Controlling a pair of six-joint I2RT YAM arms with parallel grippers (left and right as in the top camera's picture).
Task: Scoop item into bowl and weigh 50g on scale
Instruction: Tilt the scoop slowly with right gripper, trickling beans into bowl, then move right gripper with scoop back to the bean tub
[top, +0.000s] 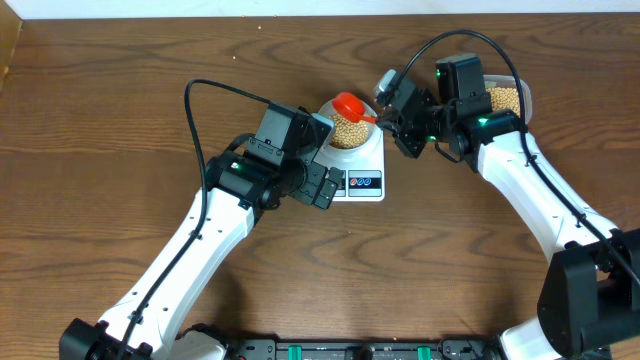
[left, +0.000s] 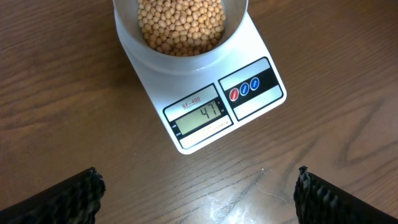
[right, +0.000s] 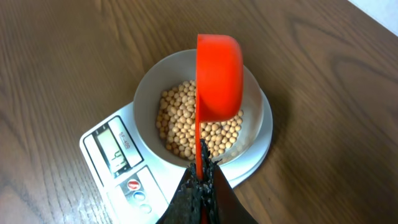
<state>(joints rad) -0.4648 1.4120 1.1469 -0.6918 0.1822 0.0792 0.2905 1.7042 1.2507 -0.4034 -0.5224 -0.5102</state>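
Tan beans (right: 180, 124) fill the pale bowl (right: 146, 93), which stands on the white scale (right: 99, 155). The scale's display (left: 200, 116) reads 47. My right gripper (right: 202, 180) is shut on the handle of a red scoop (right: 219, 74). The scoop is turned on its side above the bowl, and no beans show in it. From overhead the scoop (top: 350, 105) sits over the bowl's far edge, with the right gripper (top: 383, 120) just right of it. My left gripper (left: 199, 196) stands open over bare wood, on the near side of the scale (left: 249, 109), with nothing between its fingers (left: 68, 199).
A clear tub (top: 522, 95) holding more beans sits at the back right, mostly behind my right arm. The scale's red and blue buttons (left: 244, 90) face my left gripper. Black cables arch over both arms.
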